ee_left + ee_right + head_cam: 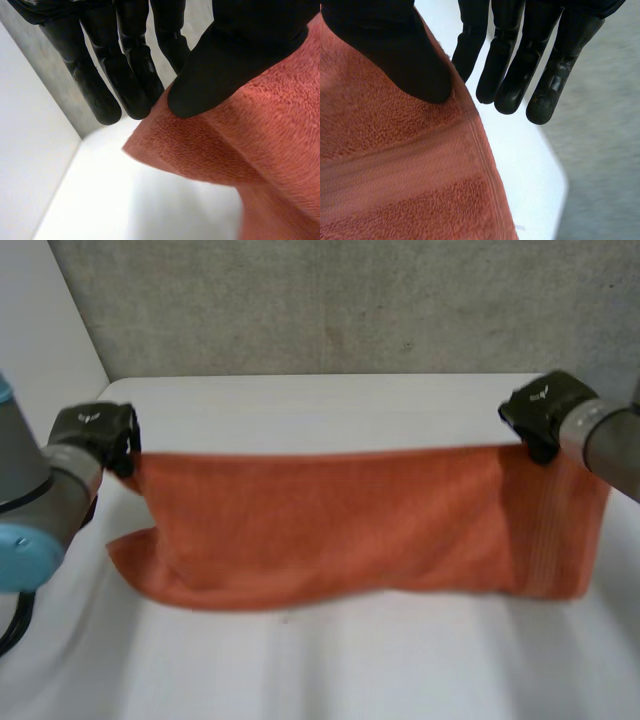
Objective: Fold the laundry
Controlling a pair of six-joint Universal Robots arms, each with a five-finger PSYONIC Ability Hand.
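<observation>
An orange towel (340, 525) hangs stretched between my two hands above the white table (320, 410), its lower edge clear of the table. My left hand (95, 432) pinches the towel's upper left corner (165, 135) between thumb (220, 65) and fingers (130, 85). At the upper right corner (445, 115) my right hand (545, 410) grips the same way, with the thumb (395, 55) pressing the cloth against the fingers (515, 75). The top edge runs taut and level between them.
A grey wall (340, 300) rises just behind the table's far edge. A white side panel (40, 330) stands at the left. Bare table (330, 670) lies in front of the towel.
</observation>
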